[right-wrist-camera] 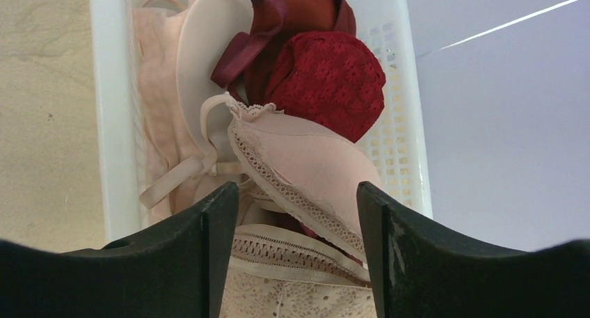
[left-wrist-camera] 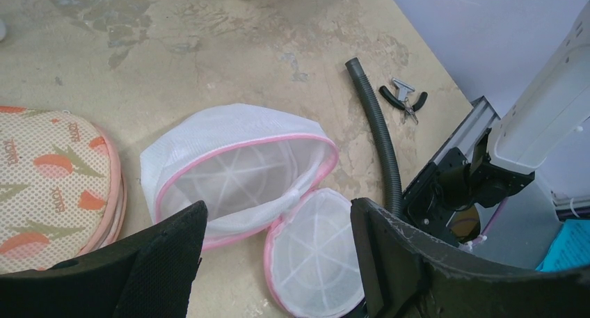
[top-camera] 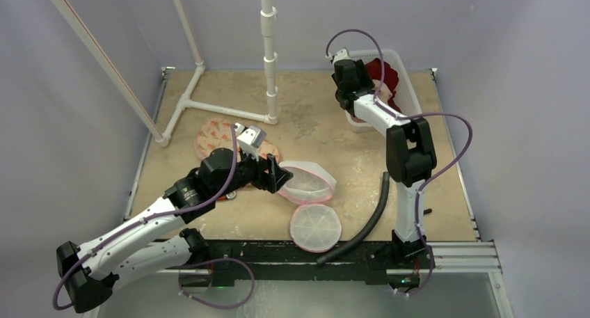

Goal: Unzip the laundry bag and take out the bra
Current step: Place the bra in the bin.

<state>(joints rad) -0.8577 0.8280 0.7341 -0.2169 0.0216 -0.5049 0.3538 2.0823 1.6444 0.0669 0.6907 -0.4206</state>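
Observation:
A white mesh laundry bag (top-camera: 308, 182) with pink trim lies unzipped mid-table, its round lid (top-camera: 315, 227) flopped open toward the near edge. In the left wrist view the bag (left-wrist-camera: 229, 165) looks empty. My left gripper (top-camera: 277, 176) is open beside the bag's left rim, holding nothing; its fingers (left-wrist-camera: 167, 255) frame the lid (left-wrist-camera: 320, 252). My right gripper (top-camera: 346, 73) is open over the white basket (top-camera: 407, 78) at the back right. In the right wrist view a pale pink bra (right-wrist-camera: 306, 168) lies between its fingers on other bras, loose.
A second bag with an orange print (top-camera: 209, 138) lies left of the mesh bag. A black hose (top-camera: 362, 224) lies at the near right, pliers (left-wrist-camera: 403, 99) beside it. A white pipe frame (top-camera: 268, 53) stands at the back. The basket (right-wrist-camera: 108, 123) also holds a dark red bra (right-wrist-camera: 323, 74).

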